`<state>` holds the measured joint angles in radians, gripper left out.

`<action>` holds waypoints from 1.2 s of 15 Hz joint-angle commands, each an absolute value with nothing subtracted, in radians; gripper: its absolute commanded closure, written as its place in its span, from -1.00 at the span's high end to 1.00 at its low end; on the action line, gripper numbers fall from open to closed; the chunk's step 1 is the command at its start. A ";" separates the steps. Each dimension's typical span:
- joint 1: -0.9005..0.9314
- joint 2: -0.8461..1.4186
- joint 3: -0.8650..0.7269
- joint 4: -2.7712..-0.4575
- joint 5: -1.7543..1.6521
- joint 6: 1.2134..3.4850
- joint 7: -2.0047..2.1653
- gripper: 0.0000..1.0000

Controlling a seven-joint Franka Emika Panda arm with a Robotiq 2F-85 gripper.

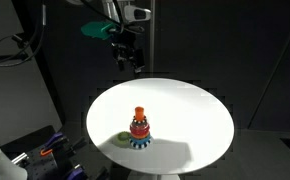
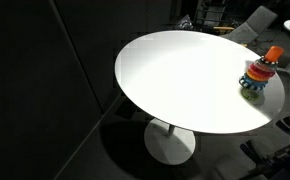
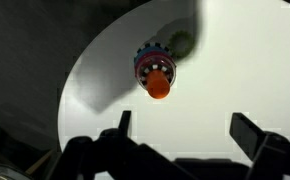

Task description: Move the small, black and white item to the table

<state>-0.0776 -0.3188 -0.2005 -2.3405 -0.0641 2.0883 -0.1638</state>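
Observation:
A toy stack [image 1: 138, 128] stands on the round white table [image 1: 200, 115], near its front edge. The stack has an orange top and a red ring. A small black-and-white patterned piece [image 3: 147, 52] shows low in the stack, just below a blue ring. A yellow-green ring [image 1: 122, 139] lies on the table beside the stack. My gripper [image 1: 128, 55] hangs open and empty high above the far side of the table, well clear of the stack. In the wrist view its two fingers [image 3: 185, 128] are spread wide, with the stack [image 3: 155, 72] ahead of them.
The stack also shows in an exterior view [image 2: 260, 72], near the table's right edge [image 2: 135, 90]. The table stands on a single pedestal base [image 2: 171, 143]. Dark walls and floor surround it. Cables and equipment [image 1: 40, 150] sit on the floor beside it.

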 commanded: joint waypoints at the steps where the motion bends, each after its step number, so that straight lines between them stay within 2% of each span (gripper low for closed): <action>1: -0.102 -0.267 -0.177 -2.369 -0.066 2.177 -0.111 1.00; 12: -0.125 -0.144 -0.164 -2.497 -0.088 2.432 -0.028 1.00; 18: -0.132 -0.120 -0.167 -2.501 -0.068 2.442 -0.060 1.00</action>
<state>-0.1211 -0.1198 -0.1776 -2.5021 -0.0704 2.4444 -0.0587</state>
